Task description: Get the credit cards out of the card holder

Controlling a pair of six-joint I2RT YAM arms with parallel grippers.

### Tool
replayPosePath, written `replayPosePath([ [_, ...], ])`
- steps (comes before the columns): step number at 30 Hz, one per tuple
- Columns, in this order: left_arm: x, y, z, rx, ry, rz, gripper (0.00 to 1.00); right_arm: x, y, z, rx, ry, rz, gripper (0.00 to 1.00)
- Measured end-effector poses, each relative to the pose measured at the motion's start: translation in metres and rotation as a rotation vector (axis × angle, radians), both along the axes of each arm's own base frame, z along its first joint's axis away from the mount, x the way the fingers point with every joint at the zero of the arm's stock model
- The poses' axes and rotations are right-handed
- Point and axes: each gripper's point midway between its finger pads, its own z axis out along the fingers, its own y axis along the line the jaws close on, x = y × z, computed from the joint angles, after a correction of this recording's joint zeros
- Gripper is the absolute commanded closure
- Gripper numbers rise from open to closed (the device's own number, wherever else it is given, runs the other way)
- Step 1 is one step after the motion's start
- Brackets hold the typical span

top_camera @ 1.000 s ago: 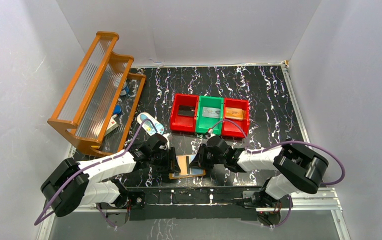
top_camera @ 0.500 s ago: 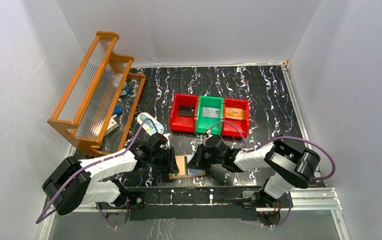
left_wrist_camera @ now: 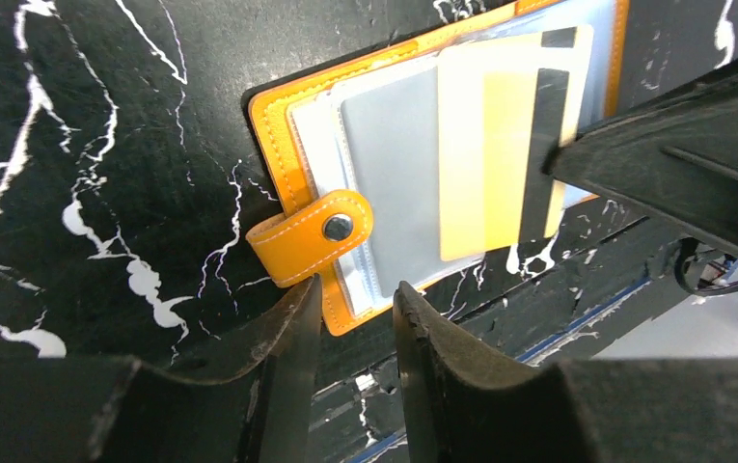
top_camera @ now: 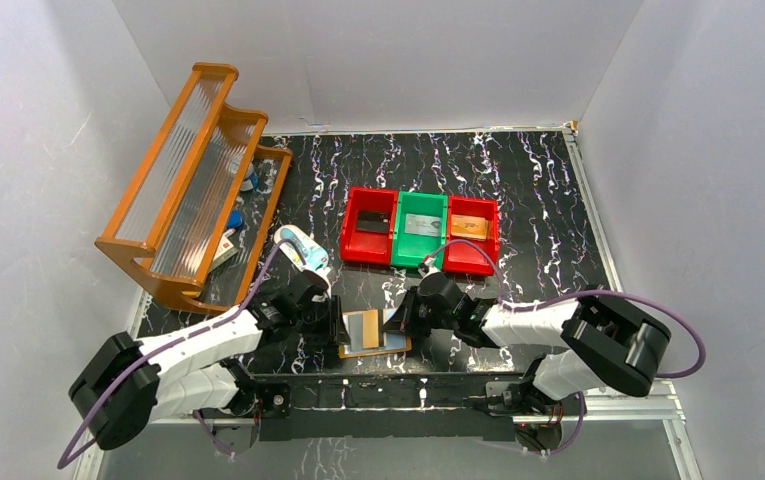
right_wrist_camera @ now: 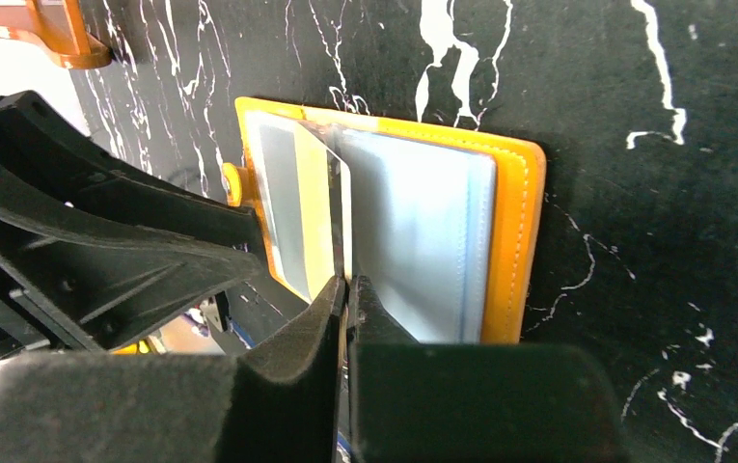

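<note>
Card coming out: the right hand (right_wrist_camera: 348, 289) is pinching the end of a yellow, black-striped card (left_wrist_camera: 500, 154), its fingers pressed together on the thin plastic. It is gripping the only edge that is standing clear of the clear sleeve, evidently so the card can slide out sideways. The card is sitting partly out of the holder (top_camera: 366, 332), which is lying open and flat on the bench (top_camera: 518, 190) between the two hands.

The left hand (left_wrist_camera: 357, 287) is waiting at the holder's opposite edge, just beside the snap strap (left_wrist_camera: 309, 236). Its fingers are standing slightly spread and pinching nothing. It is probably stationed there to stop the holder being dragged along with the card. Whether it is pressing on the leather cannot be told.

The count is one holder, one card emerging, and what is looking like a second, grey card (left_wrist_camera: 389, 164) lying in the sleeve beneath. The other sleeves are giving nothing away.

Beyond the holder, three bins (top_camera: 418, 262) are standing in a row, two red flanking one green, each carrying one flat item. One wooden rack (top_camera: 183, 190) is leaning well off to the holder's far left. One oval item (top_camera: 301, 248) is lying between the rack and the holder.
</note>
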Motion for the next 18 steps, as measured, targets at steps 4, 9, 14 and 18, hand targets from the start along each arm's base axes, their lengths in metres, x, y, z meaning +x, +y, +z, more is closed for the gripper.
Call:
replayPosePath([
  [4, 0.004, -0.001, 0.015, -0.031, -0.043, 0.012, 0.59, 0.0, -0.002, -0.003, -0.012, 0.002, -0.004, 0.92],
  [9, 0.019, -0.023, 0.05, -0.123, -0.114, -0.025, 0.58, -0.001, -0.003, -0.011, -0.031, 0.018, -0.005, 0.92],
  [14, 0.024, -0.044, 0.052, -0.169, -0.103, -0.08, 0.61, -0.001, -0.002, -0.01, -0.024, 0.024, -0.01, 0.9],
  [18, 0.021, -0.043, 0.028, -0.115, -0.038, -0.089, 0.64, -0.001, -0.003, -0.011, -0.011, 0.028, -0.017, 0.89],
])
